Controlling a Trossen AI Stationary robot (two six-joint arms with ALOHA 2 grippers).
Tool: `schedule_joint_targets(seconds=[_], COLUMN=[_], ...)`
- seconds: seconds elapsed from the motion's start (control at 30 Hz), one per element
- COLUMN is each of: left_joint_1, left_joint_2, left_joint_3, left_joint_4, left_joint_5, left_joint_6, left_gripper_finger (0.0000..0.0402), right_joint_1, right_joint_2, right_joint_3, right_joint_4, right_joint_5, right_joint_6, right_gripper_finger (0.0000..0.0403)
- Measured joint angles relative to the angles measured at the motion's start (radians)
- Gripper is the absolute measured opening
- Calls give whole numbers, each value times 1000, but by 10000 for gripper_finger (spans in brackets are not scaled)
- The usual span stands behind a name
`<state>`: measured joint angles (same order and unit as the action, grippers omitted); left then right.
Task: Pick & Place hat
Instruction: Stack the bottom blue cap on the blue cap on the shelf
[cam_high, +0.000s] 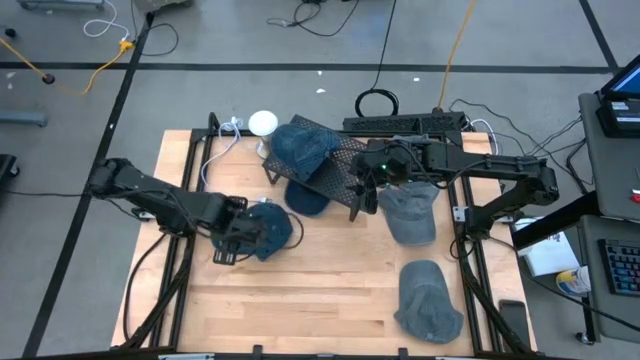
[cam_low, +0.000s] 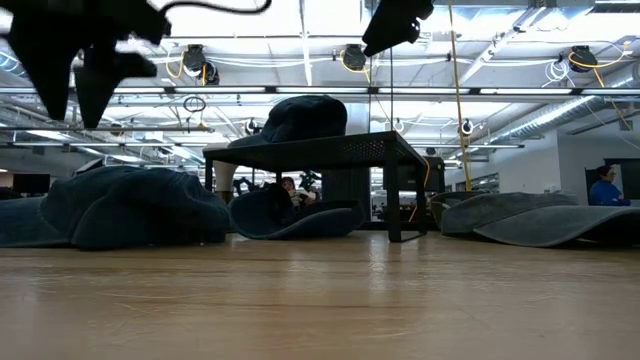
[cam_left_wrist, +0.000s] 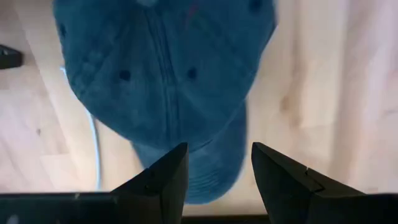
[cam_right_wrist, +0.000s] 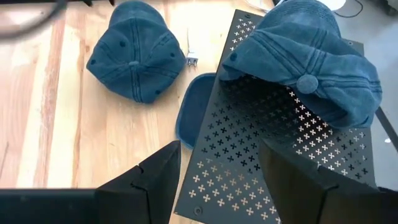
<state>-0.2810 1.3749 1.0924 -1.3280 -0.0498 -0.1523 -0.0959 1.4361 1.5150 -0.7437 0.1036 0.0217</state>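
We see even, bright overhead light on the wooden surface (cam_high: 300, 300) in the high view, with only soft, short shadows under the arms. From table height, ceiling lamps (cam_low: 355, 57) glare white and the arms turn to black silhouettes against them; the near wood is out of focus. In the left wrist view the blue cap (cam_left_wrist: 165, 74) is softly blurred. The right wrist view is sharp and evenly lit.

Blue denim hat (cam_high: 268, 228) lies crown-up on the table (cam_high: 300, 300).
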Motion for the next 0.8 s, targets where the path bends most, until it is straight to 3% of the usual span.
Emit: schedule_joint_targets(seconds=[0.3, 0.53, 0.8], left_joint_1=[-47, -77, -78], left_joint_2=[47, 47, 47], left_joint_3=[-186, -219, -219], left_joint_4=[133, 205, 288], left_joint_5=[-77, -263, -225], left_joint_6=[21, 81, 223], left_gripper_finger=[182, 182, 182], right_joint_1=[0, 0, 0], right_joint_2=[0, 0, 0], right_joint_3=[0, 0, 0], right_joint_4=[10, 14, 14], right_joint_5=[4, 4, 4], right_joint_6=[11, 9, 11], right_gripper_finger=[209, 209, 209])
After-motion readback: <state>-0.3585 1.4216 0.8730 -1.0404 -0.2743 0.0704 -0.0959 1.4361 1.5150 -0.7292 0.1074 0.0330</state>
